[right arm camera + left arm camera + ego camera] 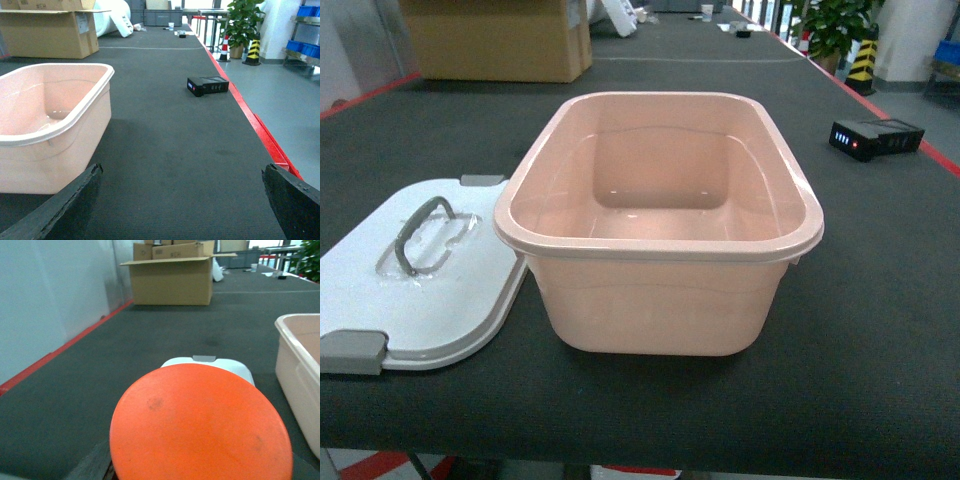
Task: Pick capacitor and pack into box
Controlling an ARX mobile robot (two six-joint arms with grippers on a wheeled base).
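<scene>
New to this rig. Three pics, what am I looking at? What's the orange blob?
A wheeled robot with two arms; each picture is one camera. The head view looks down at a dark table with an open pink box and its white lid lying beside it. The left wrist view is filled by an orange capacitor right at the lens, probably held, though no fingers show. The right wrist view shows that gripper's dark fingertips spread apart, empty, beside the box, with a black battery pack further off.

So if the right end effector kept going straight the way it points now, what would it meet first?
Probably nothing close: between its open fingers lies bare dark table. The box sits left of that line, the black battery pack slightly right; depth is uncertain.
</scene>
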